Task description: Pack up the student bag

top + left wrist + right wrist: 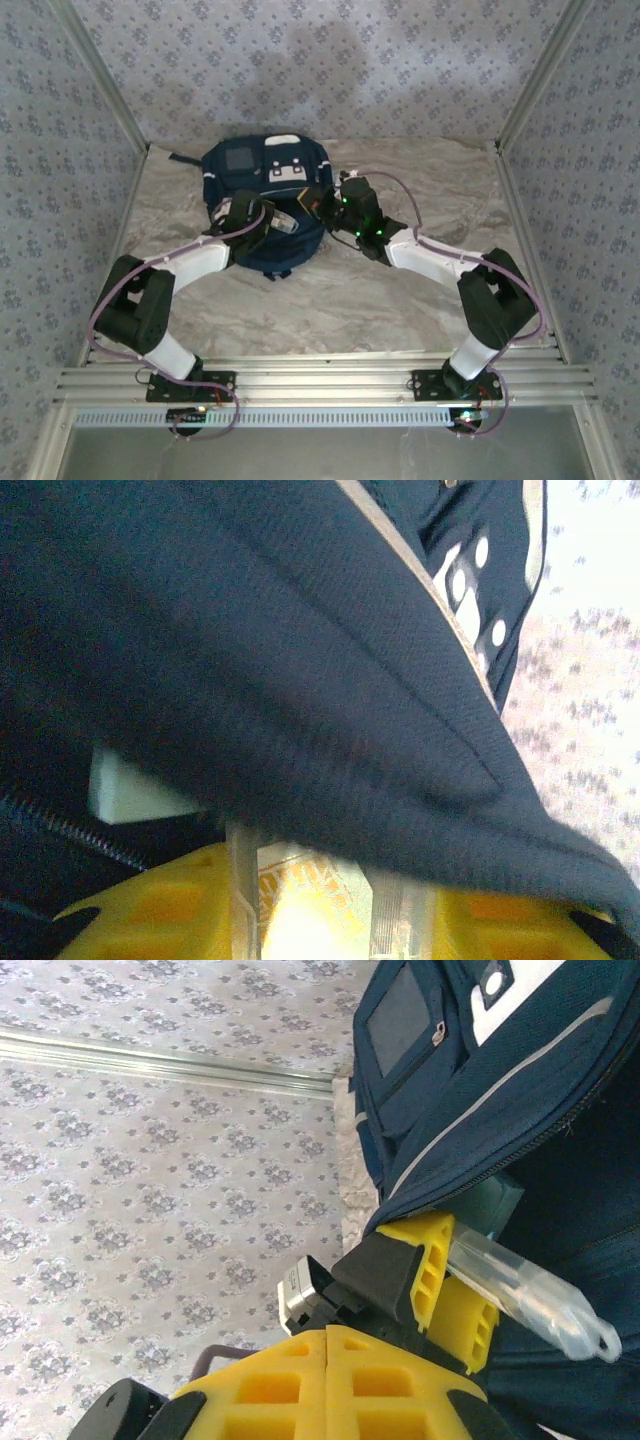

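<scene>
My arms bend inward to the navy-blue fabric backpack (pixel 245 165): left gripper (pixel 320 912) grasps a clear plastic case (pixel 530 1300) under its flap, right gripper (pixel 328 1345) is clenched alongside.

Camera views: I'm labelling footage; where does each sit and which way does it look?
Top external: above, behind the bases, looking down at the table; left arm and right arm show.
Left wrist: on its arm, faces the student bag fabric; left gripper holds a clear case.
Right wrist: on its arm, faces wall and bag; right gripper shut.
Shared: both wrist views show the case.
</scene>
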